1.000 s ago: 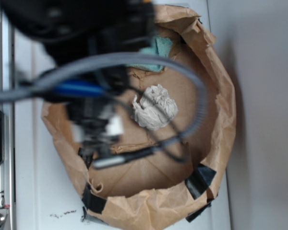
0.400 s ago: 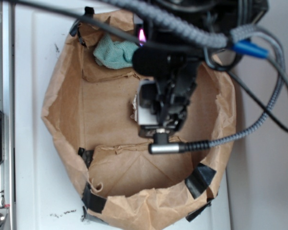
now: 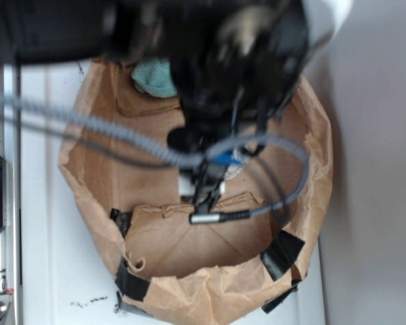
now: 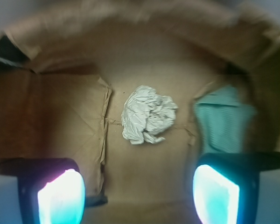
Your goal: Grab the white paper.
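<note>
The white paper (image 4: 147,114) is a crumpled off-white ball lying on the floor of the brown paper bag (image 4: 60,116). In the wrist view it sits ahead of my gripper (image 4: 139,186), roughly centred between the two glowing fingers (image 4: 60,198), and apart from them. The jaws stand wide apart with nothing between them. In the exterior view my blurred arm and gripper (image 3: 204,186) hang over the middle of the bag (image 3: 314,156) and cover almost all of the paper.
A teal-green folded cloth (image 3: 155,76) lies at the bag's far end, right of the paper in the wrist view (image 4: 224,119). The bag's raised walls ring the gripper; black tape (image 3: 281,254) patches its near rim. Grey cables (image 3: 122,139) loop across.
The arm swung from the bag's left side to over the middle, covering the paper in the exterior view. The cables have shifted with it.
</note>
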Controlling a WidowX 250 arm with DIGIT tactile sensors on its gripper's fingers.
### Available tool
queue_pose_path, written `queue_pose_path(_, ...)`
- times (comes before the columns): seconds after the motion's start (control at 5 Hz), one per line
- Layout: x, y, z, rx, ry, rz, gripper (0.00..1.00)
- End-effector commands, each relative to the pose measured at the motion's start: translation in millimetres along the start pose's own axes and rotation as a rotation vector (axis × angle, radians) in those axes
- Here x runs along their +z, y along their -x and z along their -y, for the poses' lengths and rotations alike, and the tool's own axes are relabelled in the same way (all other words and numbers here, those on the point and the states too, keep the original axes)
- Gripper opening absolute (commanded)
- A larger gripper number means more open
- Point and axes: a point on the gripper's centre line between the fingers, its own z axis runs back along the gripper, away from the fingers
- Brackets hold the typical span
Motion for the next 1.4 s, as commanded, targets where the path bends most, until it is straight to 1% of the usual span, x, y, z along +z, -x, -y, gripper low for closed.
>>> queue_pose_path(0.0, -44.3, -15.3, 4.5, -0.046, -0.013, -0.027, 1.0)
queue_pose_path(0.2, -69.6, -22.5, 4.9, -0.045, -0.04, -0.048, 1.0)
queue_pose_path(0.4, -81.6, -32.6, -2.5, -0.04, -0.03, -0.075, 1.0)
queue_pose_path(0.6, -84.0, -39.3, -2.4, -0.033, -0.041, -0.073, 1.0)
queue_pose_path(0.8, -82.1, -39.0, -5.2, -0.022, -0.066, -0.075, 0.0)
queue_pose_path(1.0, -79.4, -48.5, -7.8, -0.024, -0.075, -0.073, 0.0)
queue_pose_path(1.2, -69.7, -49.2, -6.1, -0.025, -0.066, -0.05, 0.0)
